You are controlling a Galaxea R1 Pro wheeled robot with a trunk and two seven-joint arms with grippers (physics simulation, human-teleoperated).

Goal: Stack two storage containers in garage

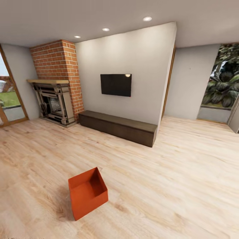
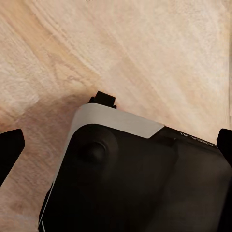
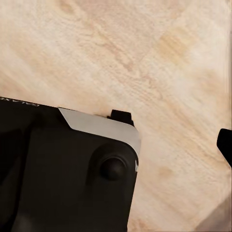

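Where window meets frame edge, cut off; storage container (image 1: 88,193) fully visible.

Light wood plank floor (image 1: 186,172) runs to a pale grey wall (image 1: 139,56) carrying a black television (image 1: 116,85), with a long dark low cabinet (image 1: 119,127) along its foot. Left of it stands a red brick fireplace (image 1: 56,83), beside a wood-framed glass door (image 1: 8,96). Recessed ceiling lights (image 1: 147,19) glow overhead, and a window (image 1: 222,79) at right shows green foliage.
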